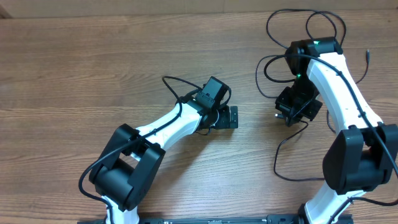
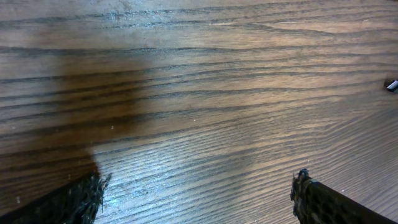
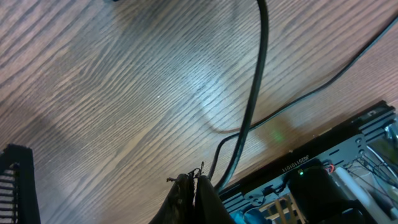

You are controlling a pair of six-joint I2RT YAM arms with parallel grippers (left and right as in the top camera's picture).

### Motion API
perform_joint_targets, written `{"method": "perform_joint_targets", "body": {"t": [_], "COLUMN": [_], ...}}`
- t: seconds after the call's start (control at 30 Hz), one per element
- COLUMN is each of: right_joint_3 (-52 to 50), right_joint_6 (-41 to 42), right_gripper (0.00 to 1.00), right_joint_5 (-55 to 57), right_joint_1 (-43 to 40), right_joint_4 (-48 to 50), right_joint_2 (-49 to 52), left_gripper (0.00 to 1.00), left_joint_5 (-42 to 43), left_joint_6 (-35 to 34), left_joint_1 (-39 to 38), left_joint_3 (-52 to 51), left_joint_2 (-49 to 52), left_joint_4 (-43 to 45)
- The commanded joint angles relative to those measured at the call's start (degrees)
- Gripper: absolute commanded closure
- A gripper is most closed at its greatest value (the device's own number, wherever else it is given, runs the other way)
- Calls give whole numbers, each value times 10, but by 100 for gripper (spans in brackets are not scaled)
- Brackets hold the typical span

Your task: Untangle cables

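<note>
Thin black cables lie on the wooden table around the right arm. Loops [image 1: 268,26] sit at the far right, and one strand [image 1: 276,163] trails toward the front edge. A plug end [image 1: 368,55] lies past the right arm. My right gripper [image 3: 193,181] is shut, tips well above the wood. A cable [image 3: 259,62] and a thinner one run down to just beside its fingertips; whether either is pinched does not show. My left gripper [image 2: 199,199] is open over bare wood at mid-table [image 1: 233,117], with nothing between its fingers.
The black base rail with electronics [image 3: 311,168] runs along the table's front, well away from the right gripper. A black ribbed part [image 3: 13,180] stands at the left edge of the right wrist view. A small dark tip [image 2: 392,85] shows at the left wrist view's right edge.
</note>
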Motion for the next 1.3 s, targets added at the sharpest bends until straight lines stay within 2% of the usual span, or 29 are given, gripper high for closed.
{"method": "perform_joint_targets", "body": {"t": [0.0,0.27,0.33,0.87,1.27], "right_joint_3": [-3,-87,-101,-157,-169], "right_joint_6": [-17,-16,7,29,29], "right_gripper": [96,96,96,96,96], "right_joint_5": [-5,-4,12,5,6], "right_joint_1": [3,3,3,3,3], "right_joint_4": [0,0,0,90,104], "right_joint_2": [-12,-89,-107,-110,-110], "left_gripper": [0,1,1,1,0], "left_joint_5": [0,-2,-2,-2,-2], "left_joint_6": [-3,-3,-3,-3,-3], "left_joint_1": [4,4,4,4,4], "left_joint_3": [-3,-3,-3,-3,-3], "left_joint_2": [9,9,9,9,9], "left_joint_4": [-8,-8,-7,-6,-6]}}
